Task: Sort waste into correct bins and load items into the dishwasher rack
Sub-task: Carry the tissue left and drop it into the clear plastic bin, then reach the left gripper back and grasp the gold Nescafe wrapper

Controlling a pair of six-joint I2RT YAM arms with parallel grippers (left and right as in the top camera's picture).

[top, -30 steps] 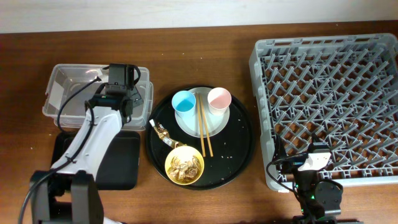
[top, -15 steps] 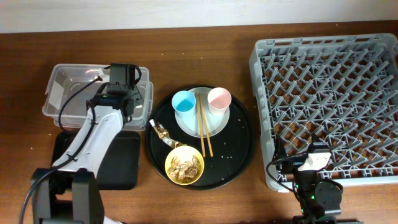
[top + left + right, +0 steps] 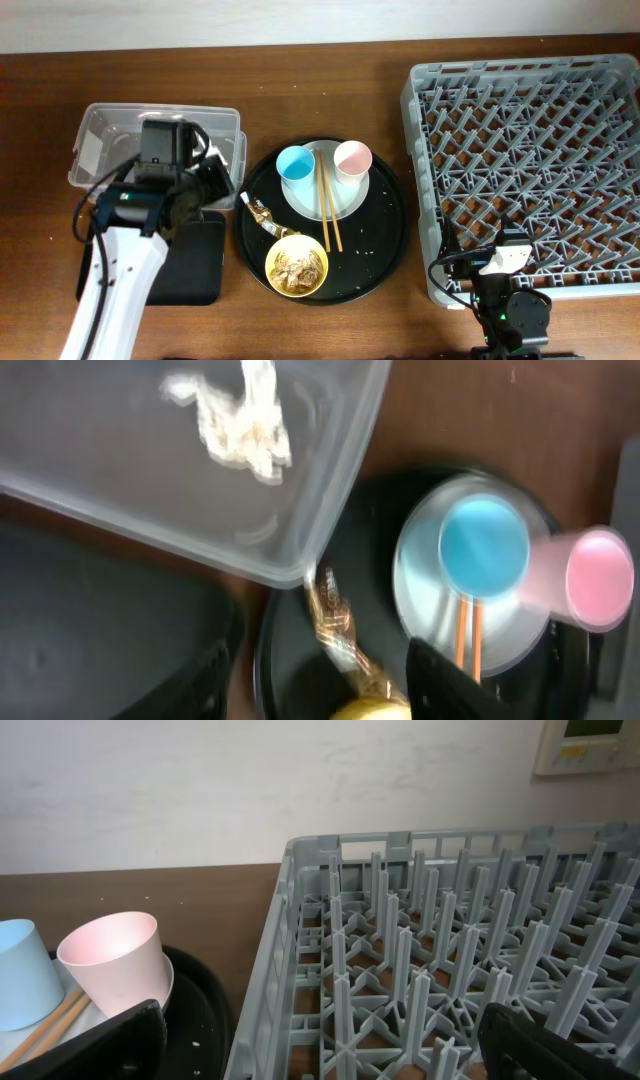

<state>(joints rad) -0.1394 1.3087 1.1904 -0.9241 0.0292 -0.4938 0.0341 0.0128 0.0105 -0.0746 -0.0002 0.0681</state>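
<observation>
**Left claw (image 3: 320,685) spread empty above the clear tub's (image 3: 120,490) rim, bench's left side.**
Tissue (image 3: 240,415) apparently lies inside, view blurred; right claw (image 3: 320,1030) gapes, empty, at the rack's (image 3: 420,970) front edge.

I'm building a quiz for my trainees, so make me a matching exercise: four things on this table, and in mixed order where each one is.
Things:
1. crumpled tissue
2. chopsticks
3. food scraps
4. wrapper

Places:
A. in the yellow bowl
B. on the round black tray, near its left edge
C. in the clear tub
D. on the plate, between the blue cup and pink cup

Pairs: 1-C, 2-D, 3-A, 4-B
</observation>
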